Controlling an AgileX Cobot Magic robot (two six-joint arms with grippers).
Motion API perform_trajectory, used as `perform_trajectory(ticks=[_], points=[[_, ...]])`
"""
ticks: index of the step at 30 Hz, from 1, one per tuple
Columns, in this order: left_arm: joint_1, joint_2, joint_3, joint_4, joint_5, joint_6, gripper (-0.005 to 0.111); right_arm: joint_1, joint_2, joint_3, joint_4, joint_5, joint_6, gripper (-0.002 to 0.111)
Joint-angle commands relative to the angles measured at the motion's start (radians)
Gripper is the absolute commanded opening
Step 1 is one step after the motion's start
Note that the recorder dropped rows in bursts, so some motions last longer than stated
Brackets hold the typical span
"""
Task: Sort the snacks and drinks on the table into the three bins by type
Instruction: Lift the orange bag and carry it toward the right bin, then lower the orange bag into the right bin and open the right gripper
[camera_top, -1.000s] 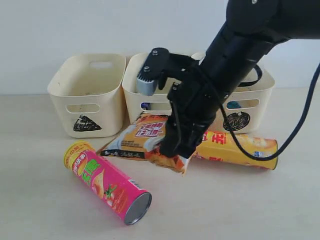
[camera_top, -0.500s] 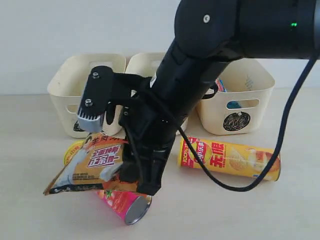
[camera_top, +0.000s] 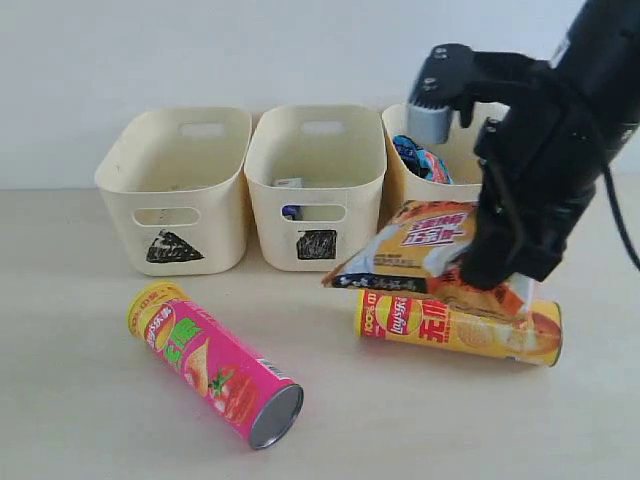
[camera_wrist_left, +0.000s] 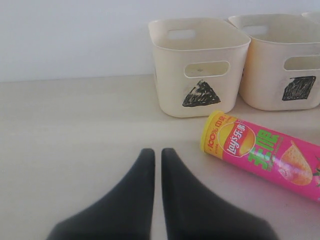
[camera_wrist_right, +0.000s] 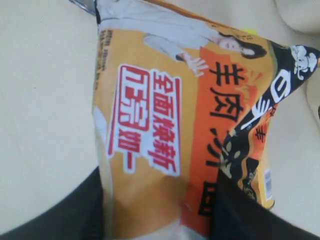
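Now the right claw (camera_top: 495, 272) grips the orange-black-white bag (camera_top: 420, 240) aloft, just before the third bin (camera_top: 398, 195), where the blue bag (camera_top: 420, 158) already lies. Cartons (camera_top: 289, 185) seem to sit in the square bin (camera_top: 316, 215). The left claw (camera_wrist_left: 157, 155) is clenched on nothing. The yellow tube (camera_top: 450, 325) and pink tube (camera_top: 215, 365) lie unsorted on the worktop (camera_top: 80, 400).
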Motion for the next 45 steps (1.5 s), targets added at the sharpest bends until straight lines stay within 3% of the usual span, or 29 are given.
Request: perform_trajectory(ticks=[1,9,15,24,30,32,35,38,40,41,45], points=[[0.004,-0.004,0.004,-0.001,-0.005,-0.008,0.004,-0.082,-0.023,0.034,0.016,-0.064,0.068,0.000],[0.004,-0.004,0.004,-0.001,-0.005,-0.008,0.004,-0.152,-0.003,0.034,0.018,-0.497,0.331,0.000],[0.004,-0.004,0.004,-0.001,-0.005,-0.008,0.004,-0.158,0.122,0.011,0.018,-0.805,0.373,0.000],[0.004,-0.004,0.004,-0.001,-0.007,-0.008,0.004,-0.210,0.428,-0.303,0.018,-0.829,0.513,0.000],[0.004,-0.004,0.004,-0.001,-0.007,-0.008,0.004,-0.227,0.595,-0.492,0.038,-0.721,0.564,0.001],[0.004,-0.004,0.004,-0.001,-0.007,-0.008,0.004,-0.227,0.634,-0.542,0.041,-0.669,0.571,0.010],[0.004,-0.004,0.004,-0.001,-0.007,-0.008,0.004,-0.227,0.667,-0.582,0.042,-0.635,0.579,0.037],[0.004,-0.004,0.004,-0.001,-0.007,-0.008,0.004,-0.227,0.667,-0.582,0.035,-0.645,0.586,0.079],[0.004,-0.004,0.004,-0.001,-0.007,-0.008,0.004,-0.227,0.664,-0.582,0.014,-0.638,0.594,0.100],[0.004,-0.004,0.004,-0.001,-0.007,-0.008,0.004,-0.227,0.660,-0.585,-0.007,-0.630,0.611,0.105],[0.004,-0.004,0.004,-0.001,-0.007,-0.008,0.004,-0.227,0.630,-0.589,-0.096,-0.594,0.680,0.105]])
